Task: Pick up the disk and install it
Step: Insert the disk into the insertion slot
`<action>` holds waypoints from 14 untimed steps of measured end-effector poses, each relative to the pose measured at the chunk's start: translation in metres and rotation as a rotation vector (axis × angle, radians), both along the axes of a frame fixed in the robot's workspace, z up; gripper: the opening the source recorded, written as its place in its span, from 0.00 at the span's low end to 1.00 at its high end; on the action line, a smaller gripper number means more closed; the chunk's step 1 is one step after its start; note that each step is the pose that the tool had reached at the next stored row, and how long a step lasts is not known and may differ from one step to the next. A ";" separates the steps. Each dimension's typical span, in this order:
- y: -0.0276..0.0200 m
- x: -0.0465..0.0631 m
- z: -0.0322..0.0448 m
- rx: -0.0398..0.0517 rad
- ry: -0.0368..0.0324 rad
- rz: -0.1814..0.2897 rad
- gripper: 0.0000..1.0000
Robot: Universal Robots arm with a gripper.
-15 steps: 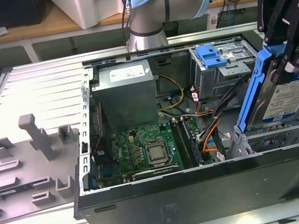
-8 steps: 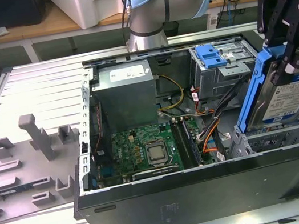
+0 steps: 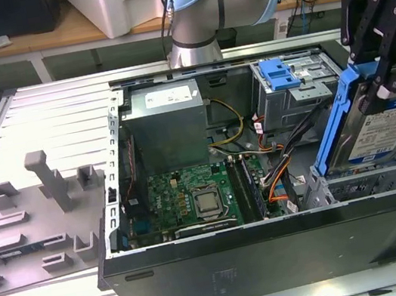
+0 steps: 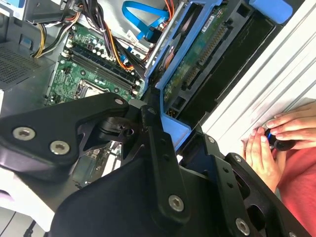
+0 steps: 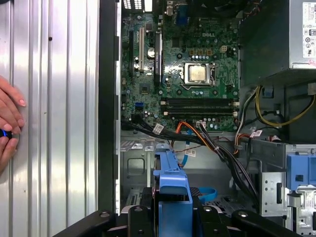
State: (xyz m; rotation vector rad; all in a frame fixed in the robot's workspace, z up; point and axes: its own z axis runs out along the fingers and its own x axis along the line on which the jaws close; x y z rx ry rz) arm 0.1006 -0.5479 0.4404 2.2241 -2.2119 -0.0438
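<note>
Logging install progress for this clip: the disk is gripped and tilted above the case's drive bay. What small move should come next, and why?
Probably ease the disk down a little along its own slant into the drive bay. The gripper is shut on the disk's upper end, the lower end appears to reach the bay's metal frame, and the disk sits slanted, not seated.

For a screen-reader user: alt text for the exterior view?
A black robot gripper holds a silver hard drive with blue plastic rails, tilted, over an open black computer case; a grey moulded tray lies at the exterior view's left.
</note>
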 end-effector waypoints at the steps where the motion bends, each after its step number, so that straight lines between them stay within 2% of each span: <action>1: 0.0000 0.000 -0.0004 0.0000 0.0000 0.000 0.37; 4: -0.0001 0.000 -0.0013 0.0001 -0.0001 0.000 0.37; 8: -0.0011 0.000 -0.0082 0.0002 -0.0002 0.000 0.37; 14: -0.0015 0.000 -0.0115 0.0003 -0.0002 0.000 0.37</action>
